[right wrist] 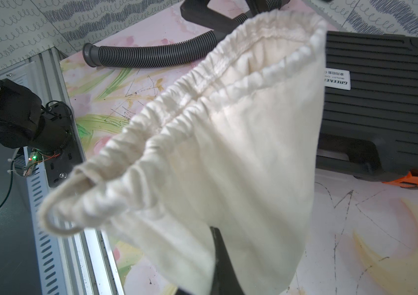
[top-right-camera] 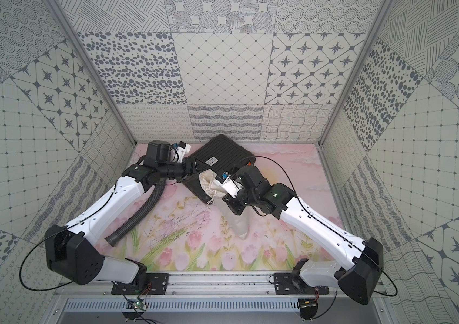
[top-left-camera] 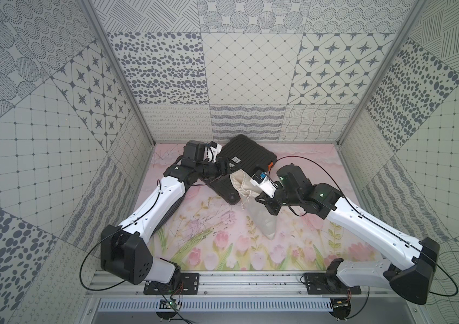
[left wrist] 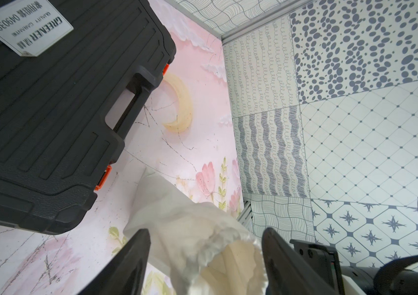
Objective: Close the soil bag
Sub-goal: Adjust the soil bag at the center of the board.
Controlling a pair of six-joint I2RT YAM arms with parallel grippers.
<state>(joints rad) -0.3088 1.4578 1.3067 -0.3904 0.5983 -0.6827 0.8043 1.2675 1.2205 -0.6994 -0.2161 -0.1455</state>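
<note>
We find the soil bag (top-left-camera: 243,183) held up above the tabletop (top-left-camera: 222,241) near its middle, mouth gaping toward 9 o'clock; we cannot tell what it contains. The right pincer (top-left-camera: 259,199), pressed together, pinches its cloth from 4 o'clock. The left pincer (left wrist: 206,231) stands spread astride the mouth rim. A black case (top-left-camera: 246,155) lies at 12 o'clock.

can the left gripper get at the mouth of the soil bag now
Probably yes. In the left wrist view the left gripper is open, with a finger on either side of the mouth of the soil bag and nothing else between them. The right gripper, shut on the cloth, holds it beside the black case.
</note>
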